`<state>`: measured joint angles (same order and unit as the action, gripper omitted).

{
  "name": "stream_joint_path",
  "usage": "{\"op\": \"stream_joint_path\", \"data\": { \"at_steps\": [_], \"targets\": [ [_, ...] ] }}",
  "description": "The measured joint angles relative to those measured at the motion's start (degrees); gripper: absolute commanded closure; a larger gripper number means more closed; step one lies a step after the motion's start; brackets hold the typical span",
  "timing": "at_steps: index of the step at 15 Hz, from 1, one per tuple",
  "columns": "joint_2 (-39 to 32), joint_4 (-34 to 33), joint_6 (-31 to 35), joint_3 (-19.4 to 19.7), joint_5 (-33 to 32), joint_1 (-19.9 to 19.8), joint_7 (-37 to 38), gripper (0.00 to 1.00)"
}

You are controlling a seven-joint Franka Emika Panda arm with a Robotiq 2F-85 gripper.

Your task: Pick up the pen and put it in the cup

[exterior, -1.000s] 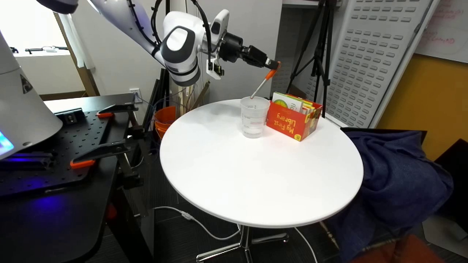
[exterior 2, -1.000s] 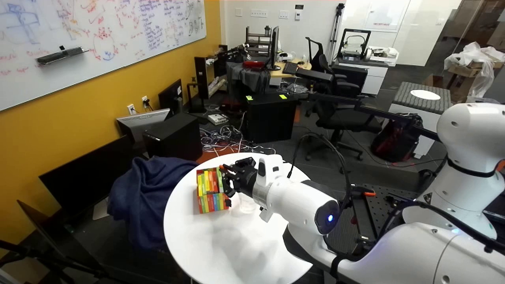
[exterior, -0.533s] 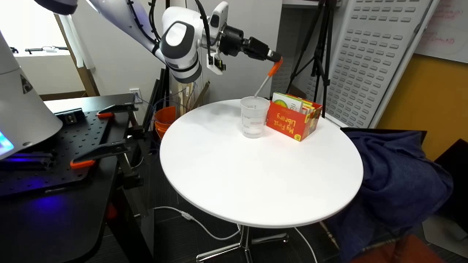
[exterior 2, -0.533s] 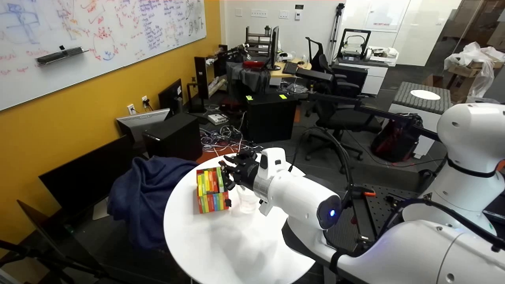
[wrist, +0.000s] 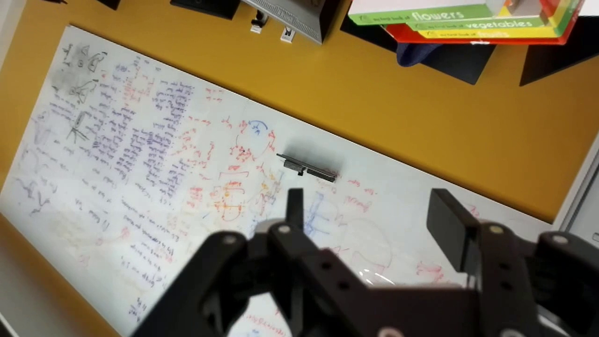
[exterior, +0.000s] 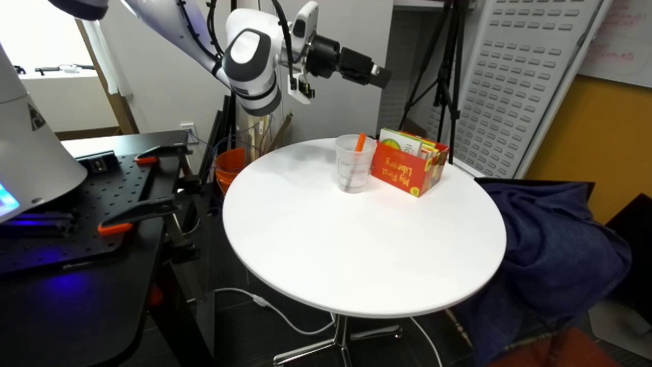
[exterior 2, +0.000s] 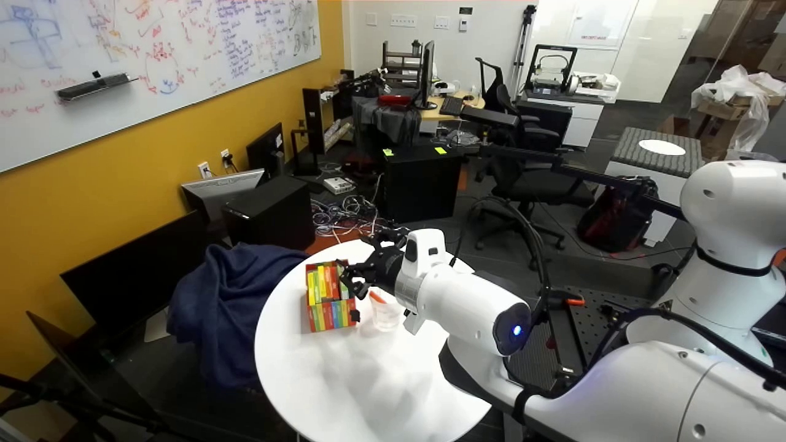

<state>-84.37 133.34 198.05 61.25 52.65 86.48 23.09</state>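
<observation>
pen (exterior: 360, 143): orange top, greyish shaft, tilted inside translucent cup (exterior: 343, 165), upper centre in an exterior view | jaws: parted, higher than pen, apart from it | surface (exterior: 367, 244): round, white, mid-frame | yellow wall (exterior: 591, 137): right | black tripod (exterior: 448, 79): upper right

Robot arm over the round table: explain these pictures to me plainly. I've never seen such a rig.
The robot arm is the white jointed machine; the black hand at its end does the grasping. Two pictures are taken from different places outside the robot; the third is taken from its wrist, looking out past the hand. On the round white table stand a clear cup and a red box of books. The pen slants inside the cup, its orange end uppermost. Nothing is held: the hand is open.
</observation>
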Motion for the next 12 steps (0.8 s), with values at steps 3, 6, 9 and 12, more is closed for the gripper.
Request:
{"op": "stream_joint_path", "data": {
  "at_steps": [3,6,9,12],
  "targets": [
    [0.0,0.0,0.0,-0.1,-0.8,0.0,0.4,0.0],
    [0.0,0.0,0.0,-0.2,-2.2,0.0,1.4,0.0],
    [0.0,0.0,0.0,-0.2,-3.8,0.1,2.5,0.0],
    [0.0,0.0,0.0,-0.2,-4.8,0.1,3.4,0.0]
  ]
}}
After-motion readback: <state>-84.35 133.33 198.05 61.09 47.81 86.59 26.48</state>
